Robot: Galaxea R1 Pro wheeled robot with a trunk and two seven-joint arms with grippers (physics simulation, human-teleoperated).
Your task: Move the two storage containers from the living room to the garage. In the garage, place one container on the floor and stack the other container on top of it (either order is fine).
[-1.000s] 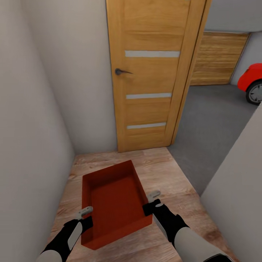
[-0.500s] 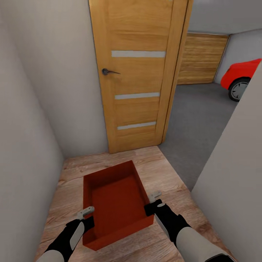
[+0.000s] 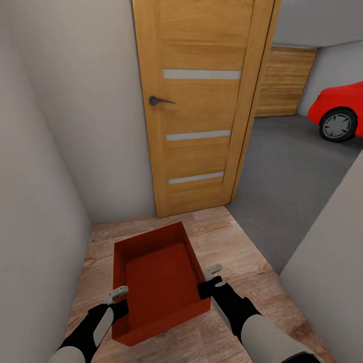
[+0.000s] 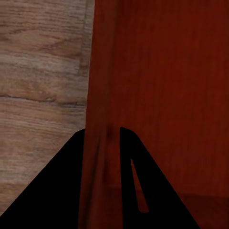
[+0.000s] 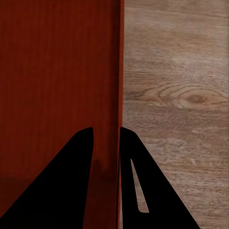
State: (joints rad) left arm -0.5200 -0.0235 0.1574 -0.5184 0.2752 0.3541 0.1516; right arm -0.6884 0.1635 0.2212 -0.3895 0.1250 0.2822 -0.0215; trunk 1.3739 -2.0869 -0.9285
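One orange-red storage container hangs in front of me over the light wood-plank floor. My left gripper is shut on its left wall, whose rim runs between the black fingers. My right gripper is shut on the right wall, with that wall pinched between its fingers. Past the doorway lies the garage with its grey concrete floor.
An open wooden door with glass slats stands straight ahead beside the doorway. Pale walls close in on the left and at the right. A red car and a wooden garage door stand in the garage.
The camera has swung: the door and car sit further right in the picture than half a second ago. The container stays held between both grippers.
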